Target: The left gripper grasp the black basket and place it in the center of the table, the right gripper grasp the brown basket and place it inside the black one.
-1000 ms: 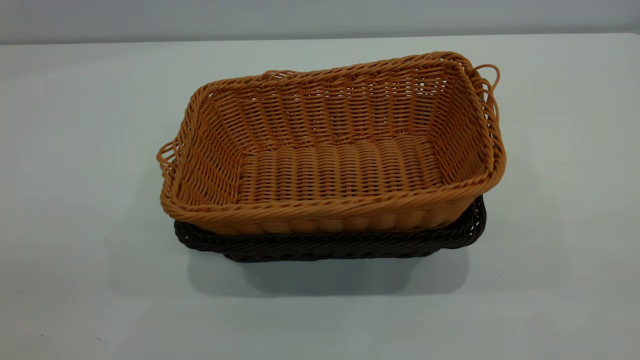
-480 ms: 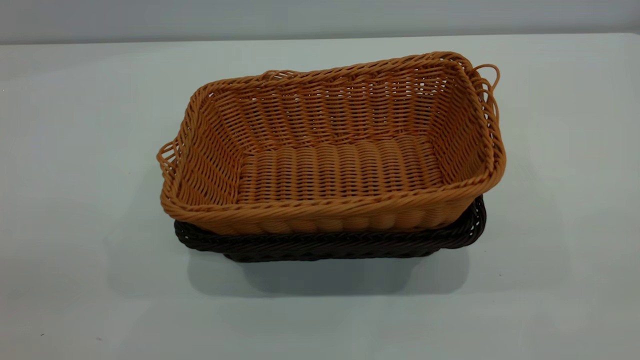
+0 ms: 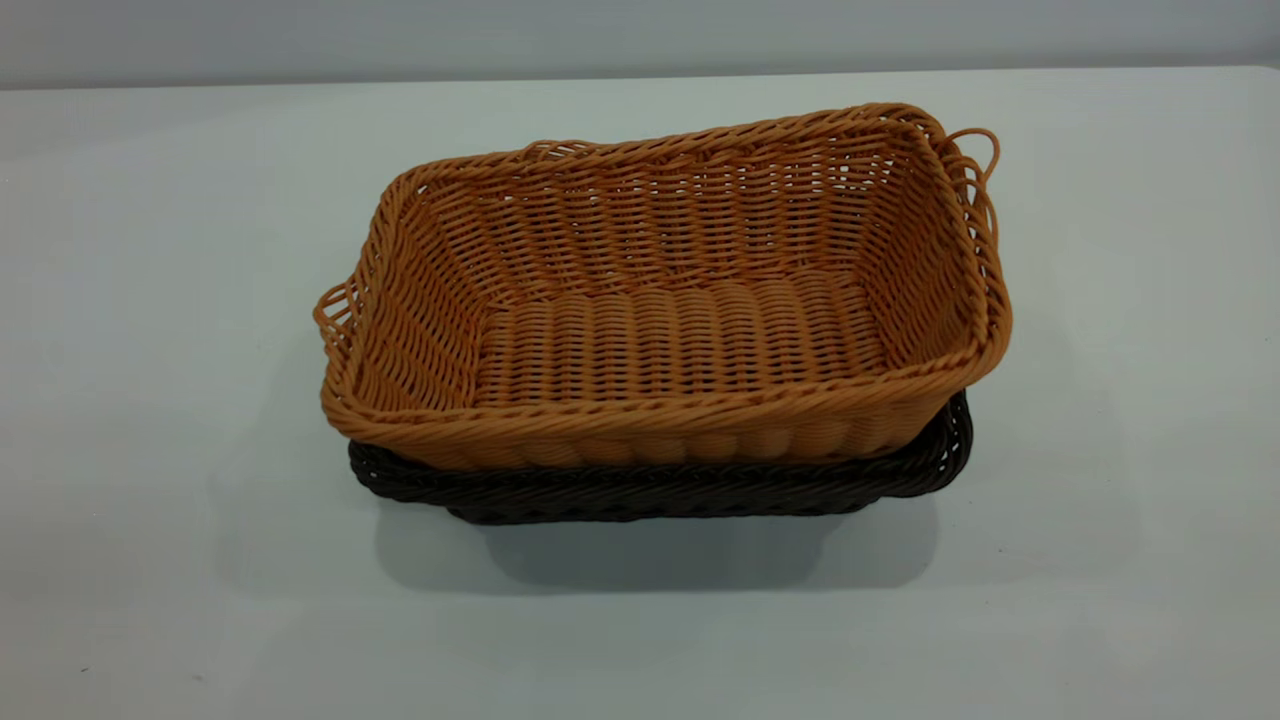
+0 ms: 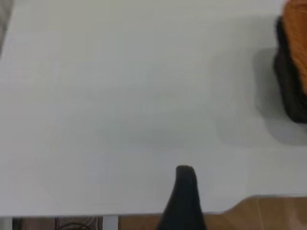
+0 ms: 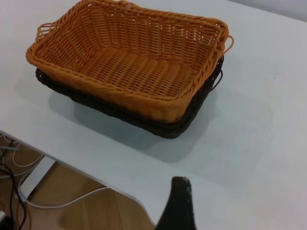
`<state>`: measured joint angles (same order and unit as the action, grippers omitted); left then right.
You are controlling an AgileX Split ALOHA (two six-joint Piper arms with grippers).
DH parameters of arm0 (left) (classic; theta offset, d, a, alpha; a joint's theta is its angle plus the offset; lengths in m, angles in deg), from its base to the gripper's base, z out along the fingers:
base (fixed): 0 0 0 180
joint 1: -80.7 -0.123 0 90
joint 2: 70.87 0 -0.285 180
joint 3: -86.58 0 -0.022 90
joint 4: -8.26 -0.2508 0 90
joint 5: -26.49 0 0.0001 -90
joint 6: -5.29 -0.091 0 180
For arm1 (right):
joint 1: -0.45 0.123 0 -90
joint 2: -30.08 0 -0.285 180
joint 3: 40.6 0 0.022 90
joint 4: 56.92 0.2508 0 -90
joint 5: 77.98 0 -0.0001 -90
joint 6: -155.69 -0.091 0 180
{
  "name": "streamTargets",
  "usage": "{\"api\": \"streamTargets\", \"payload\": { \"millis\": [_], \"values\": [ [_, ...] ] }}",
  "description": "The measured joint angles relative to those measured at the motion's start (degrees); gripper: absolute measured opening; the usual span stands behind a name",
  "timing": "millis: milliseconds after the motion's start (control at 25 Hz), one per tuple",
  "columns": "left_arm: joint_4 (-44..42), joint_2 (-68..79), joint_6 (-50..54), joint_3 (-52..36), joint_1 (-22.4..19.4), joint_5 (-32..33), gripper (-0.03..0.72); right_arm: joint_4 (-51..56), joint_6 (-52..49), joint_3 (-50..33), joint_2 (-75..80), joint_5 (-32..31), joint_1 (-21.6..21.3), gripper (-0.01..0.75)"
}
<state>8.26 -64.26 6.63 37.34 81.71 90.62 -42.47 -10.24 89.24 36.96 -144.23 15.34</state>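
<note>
Brown basket (image 3: 665, 300) nested in black basket (image 3: 660, 490), left hand (image 4: 184, 191) and right hand (image 5: 178, 203) withdrawn, grip states unclear

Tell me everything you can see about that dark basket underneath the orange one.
The black basket is a rectangular, very dark brown-black woven wicker tray with a braided rim and a small loop at one end. It sits flat near the middle of the table. The brown basket is nested inside it, slightly tilted, hiding its interior; only the rim and outer walls show. No end effector touches it.
</note>
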Motion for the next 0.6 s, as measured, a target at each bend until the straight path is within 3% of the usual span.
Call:
{"api": "streamTargets", "payload": {
  "millis": [200,600],
  "values": [
    [0.00,0.00,0.63,-0.06,-1.99,0.00,0.582,0.05,0.00,0.00,0.00,0.00,0.00,0.586],
    [0.00,0.00,0.63,-0.06,-1.99,0.00,0.582,0.05,0.00,0.00,0.00,0.00,0.00,0.586]
  ]
}}
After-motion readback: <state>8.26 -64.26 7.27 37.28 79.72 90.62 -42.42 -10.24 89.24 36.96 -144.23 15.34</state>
